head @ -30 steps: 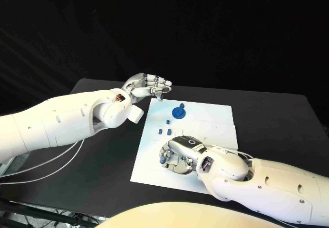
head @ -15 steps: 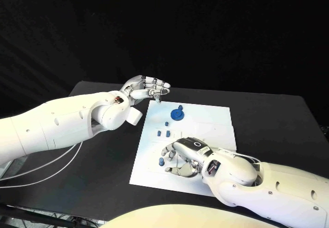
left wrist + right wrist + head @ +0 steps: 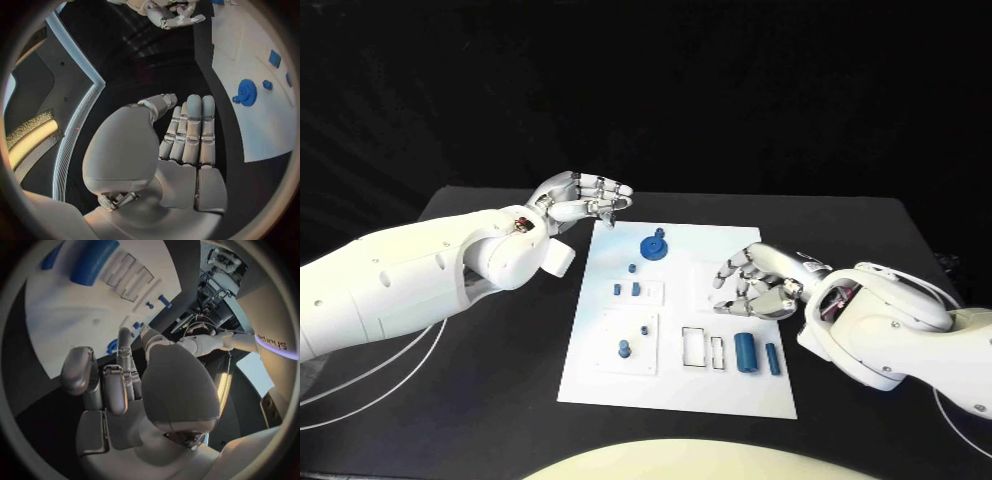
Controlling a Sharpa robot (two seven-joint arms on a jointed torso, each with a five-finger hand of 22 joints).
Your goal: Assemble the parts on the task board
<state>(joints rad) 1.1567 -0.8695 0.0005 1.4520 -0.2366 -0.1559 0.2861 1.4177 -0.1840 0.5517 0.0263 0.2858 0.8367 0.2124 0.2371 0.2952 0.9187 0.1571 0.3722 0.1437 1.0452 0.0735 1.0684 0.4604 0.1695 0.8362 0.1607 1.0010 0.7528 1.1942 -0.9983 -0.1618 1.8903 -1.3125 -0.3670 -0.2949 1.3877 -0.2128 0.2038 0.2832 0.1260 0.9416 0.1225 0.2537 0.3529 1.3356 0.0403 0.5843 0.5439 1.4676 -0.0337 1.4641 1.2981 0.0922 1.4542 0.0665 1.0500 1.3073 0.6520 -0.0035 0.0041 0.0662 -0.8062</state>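
Note:
The white task board [image 3: 678,385] lies in the middle of the table. A blue gear [image 3: 653,246] stands near its far end; the left wrist view also shows the gear [image 3: 247,92]. Small blue pegs [image 3: 627,289] sit below it, and two more blue pieces stand in the near left field. Two blue blocks [image 3: 757,353] lie at the near right. My left hand [image 3: 581,195] hovers off the board's far left corner, fingers curled in, nothing seen in them. My right hand [image 3: 759,281] hangs over the board's right edge, fingers loosely bent and apart, holding nothing.
The black table [image 3: 877,230] surrounds the board on all sides. White cables [image 3: 387,375] trail over the table's left edge under my left arm.
My right hand has lifted off the board's near left field and swung to its right edge, uncovering the pieces there. The left hand keeps its place; the camera has shifted.

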